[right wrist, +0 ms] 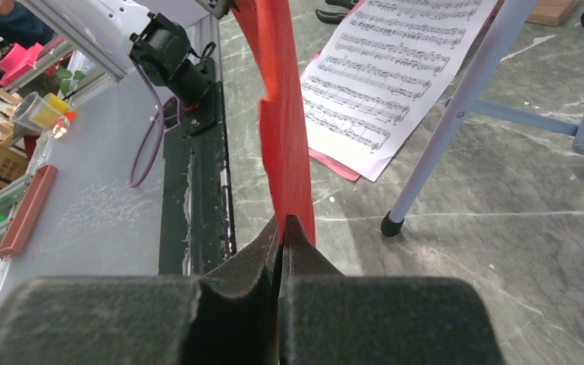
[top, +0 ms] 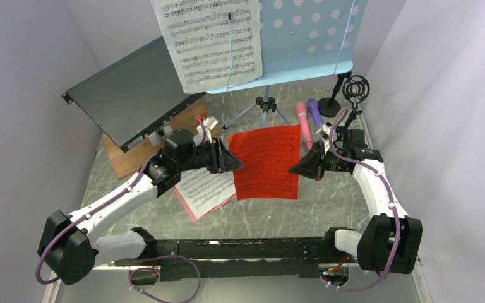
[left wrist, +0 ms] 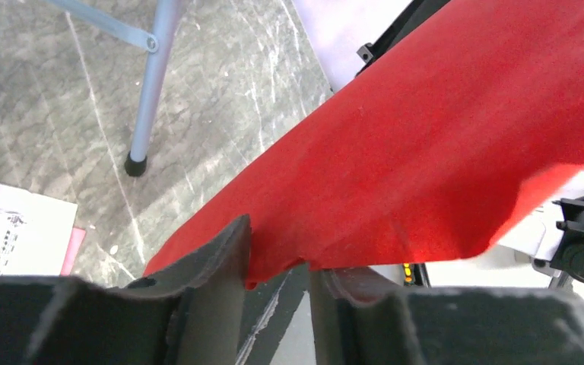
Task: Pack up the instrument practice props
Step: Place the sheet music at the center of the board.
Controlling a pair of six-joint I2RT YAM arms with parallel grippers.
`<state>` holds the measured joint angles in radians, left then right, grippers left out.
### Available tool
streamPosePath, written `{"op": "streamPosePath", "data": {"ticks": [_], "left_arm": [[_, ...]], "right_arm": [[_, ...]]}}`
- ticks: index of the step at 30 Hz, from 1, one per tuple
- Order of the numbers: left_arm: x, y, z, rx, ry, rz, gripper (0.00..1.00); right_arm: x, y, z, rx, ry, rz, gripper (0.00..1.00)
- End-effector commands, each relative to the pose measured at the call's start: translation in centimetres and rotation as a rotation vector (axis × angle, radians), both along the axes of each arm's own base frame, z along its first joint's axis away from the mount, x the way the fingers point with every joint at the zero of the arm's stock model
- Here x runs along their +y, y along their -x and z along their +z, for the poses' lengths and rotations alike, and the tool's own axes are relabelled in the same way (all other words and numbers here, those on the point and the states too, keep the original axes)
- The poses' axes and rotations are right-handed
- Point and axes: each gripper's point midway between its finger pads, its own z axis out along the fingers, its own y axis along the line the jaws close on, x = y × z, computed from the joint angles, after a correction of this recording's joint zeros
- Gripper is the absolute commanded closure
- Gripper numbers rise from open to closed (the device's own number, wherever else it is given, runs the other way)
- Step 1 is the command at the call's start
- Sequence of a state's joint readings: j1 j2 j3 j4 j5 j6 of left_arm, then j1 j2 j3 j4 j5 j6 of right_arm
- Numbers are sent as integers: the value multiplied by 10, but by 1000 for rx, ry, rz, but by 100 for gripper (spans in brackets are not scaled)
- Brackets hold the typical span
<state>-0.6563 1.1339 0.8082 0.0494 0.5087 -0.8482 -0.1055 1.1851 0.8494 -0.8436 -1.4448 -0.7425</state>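
A red sheet-music page [top: 265, 161] hangs above the table between my two grippers. My right gripper [top: 293, 169] [right wrist: 283, 224] is shut on the red page's [right wrist: 281, 114] right edge. My left gripper [top: 237, 163] [left wrist: 281, 262] is at its left edge with the jaws apart, and the red page's [left wrist: 426, 152] edge dips into the gap. A white page [top: 208, 41] rests on the light-blue music rack [top: 303, 38]. White and pink pages [top: 205, 189] lie on the table. Pink [top: 303, 123] and purple [top: 314, 110] microphones lie beside two black mic supports [top: 347, 95].
A large dark flat box [top: 132, 95] leans on a wooden board [top: 123, 161] at the back left. The rack's tripod legs [top: 265, 107] [left wrist: 152, 84] [right wrist: 456, 106] stand just behind the red page. Walls close in on both sides.
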Motion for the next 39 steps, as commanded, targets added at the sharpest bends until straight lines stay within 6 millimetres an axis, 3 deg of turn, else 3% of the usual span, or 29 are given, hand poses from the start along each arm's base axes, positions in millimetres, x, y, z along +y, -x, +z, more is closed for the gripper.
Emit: {"op": "streamPosePath", "data": {"ticks": [1, 6, 15, 17, 21, 29, 39], "left_arm": [[3, -5, 8, -54, -42, 17, 68], [1, -3, 1, -27, -62, -9, 98], [7, 2, -10, 70, -149, -6, 100], [11, 2, -10, 72, -176, 9, 100], [27, 2, -13, 66, -249, 64, 100], [82, 2, -40, 98, -500, 239, 100], [138, -10, -68, 103, -729, 471, 100]], "right_arm": [[3, -1, 11, -59, -28, 26, 100], [4, 0, 9, -55, -23, 32, 100], [4, -1, 5, -52, -6, 33, 96], [4, -1, 4, -53, 1, 30, 89], [3, -2, 1, -52, 16, 26, 55], [-2, -9, -7, -51, 87, -6, 3], [-7, -17, -16, -36, 137, -37, 1]]}}
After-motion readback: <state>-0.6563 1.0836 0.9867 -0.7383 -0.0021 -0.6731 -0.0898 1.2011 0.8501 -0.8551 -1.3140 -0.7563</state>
